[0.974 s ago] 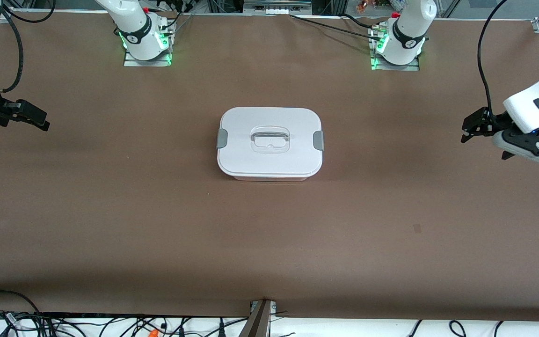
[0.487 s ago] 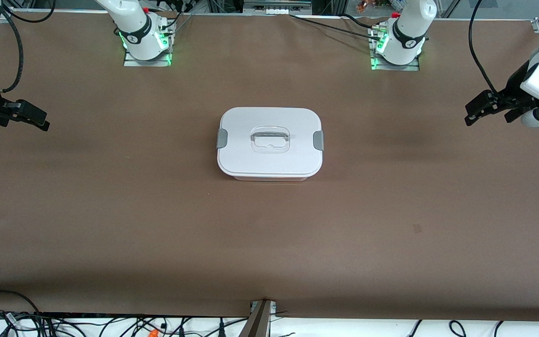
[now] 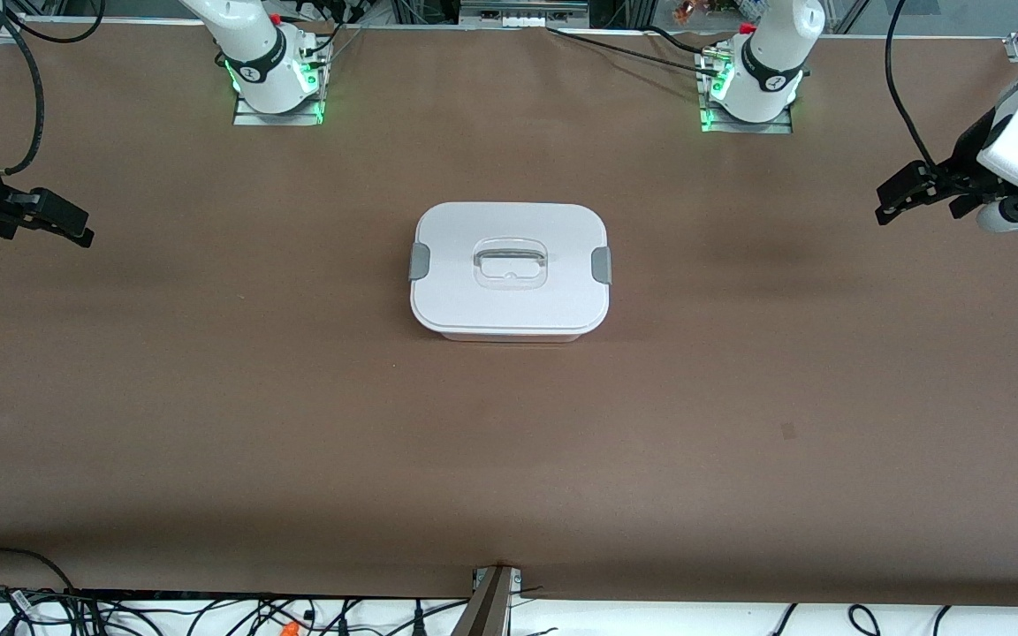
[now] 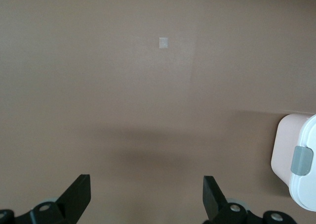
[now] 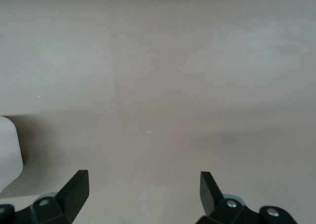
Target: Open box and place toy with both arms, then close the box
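The box (image 3: 509, 270) sits mid-table with its white lid on, the clear handle in the lid's middle and a grey clip (image 3: 601, 265) at each short end. Its pale pink tub shows at the edge of the left wrist view, box (image 4: 296, 159). The toy is out of view. My left gripper (image 3: 900, 192) hangs open and empty over bare table toward the left arm's end, left gripper (image 4: 146, 194). My right gripper (image 3: 63, 223) waits open and empty over the right arm's end, right gripper (image 5: 143, 192), with a white corner of the box (image 5: 9, 152) at its view's edge.
Brown table cover (image 3: 509, 459) spreads all round the box. The two arm bases (image 3: 275, 75) with green lights stand along the edge farthest from the front camera. Cables and a metal bracket (image 3: 491, 601) lie at the nearest edge. A small pale square mark (image 4: 163, 42) is on the cover.
The left arm has swung its wrist and gripper toward the bases' edge of the table. The right arm and the box have not moved.
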